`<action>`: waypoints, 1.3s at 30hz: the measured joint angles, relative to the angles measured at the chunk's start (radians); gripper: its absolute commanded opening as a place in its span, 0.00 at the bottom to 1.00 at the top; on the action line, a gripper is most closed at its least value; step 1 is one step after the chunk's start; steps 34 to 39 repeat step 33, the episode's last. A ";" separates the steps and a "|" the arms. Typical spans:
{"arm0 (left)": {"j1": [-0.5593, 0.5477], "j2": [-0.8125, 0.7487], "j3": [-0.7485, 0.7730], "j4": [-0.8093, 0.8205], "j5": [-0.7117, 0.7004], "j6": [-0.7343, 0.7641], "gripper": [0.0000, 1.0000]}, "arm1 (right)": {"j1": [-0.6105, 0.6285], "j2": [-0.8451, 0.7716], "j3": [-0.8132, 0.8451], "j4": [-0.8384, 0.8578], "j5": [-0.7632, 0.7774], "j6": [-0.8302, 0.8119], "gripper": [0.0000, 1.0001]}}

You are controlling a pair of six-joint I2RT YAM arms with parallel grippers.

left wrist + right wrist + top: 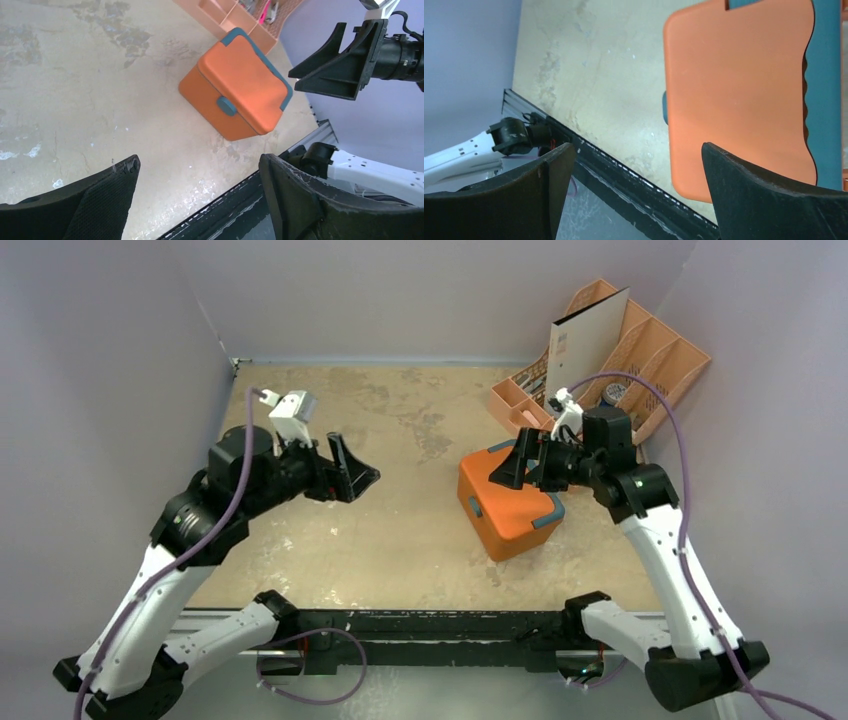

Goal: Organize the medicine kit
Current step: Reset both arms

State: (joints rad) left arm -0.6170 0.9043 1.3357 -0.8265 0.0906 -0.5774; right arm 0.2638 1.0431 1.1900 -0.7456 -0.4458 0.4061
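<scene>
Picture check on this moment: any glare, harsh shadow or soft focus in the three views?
Top external: even, diffuse light, no glare, only a faint shadow beside the medicine kit. Left wrist: kit sharp, the left fingers dark and cropped at the bottom edge. Right wrist: kit lid flatly lit, no glare, cut off by the frame; the right fingers dark, little detail.

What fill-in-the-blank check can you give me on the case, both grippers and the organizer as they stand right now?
1. The lid of the orange case is ____.
2. The right gripper hovers above the case with its jaws ____.
3. The left gripper, jaws wide over bare table, holds ____.
4. The peach organizer stands in the back ____ corner of the table.

Missing words: closed; open; nothing; right.
</scene>
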 measured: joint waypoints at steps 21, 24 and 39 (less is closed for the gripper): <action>0.090 -0.014 -0.223 0.144 0.220 0.018 0.98 | 0.003 -0.174 -0.014 0.033 0.045 0.100 0.99; 0.113 -0.014 -0.229 0.159 0.241 0.017 0.98 | 0.004 -0.175 -0.016 0.034 0.044 0.103 0.99; 0.117 -0.023 -0.229 0.159 0.247 0.021 0.98 | 0.004 -0.172 -0.022 0.040 0.060 0.103 0.99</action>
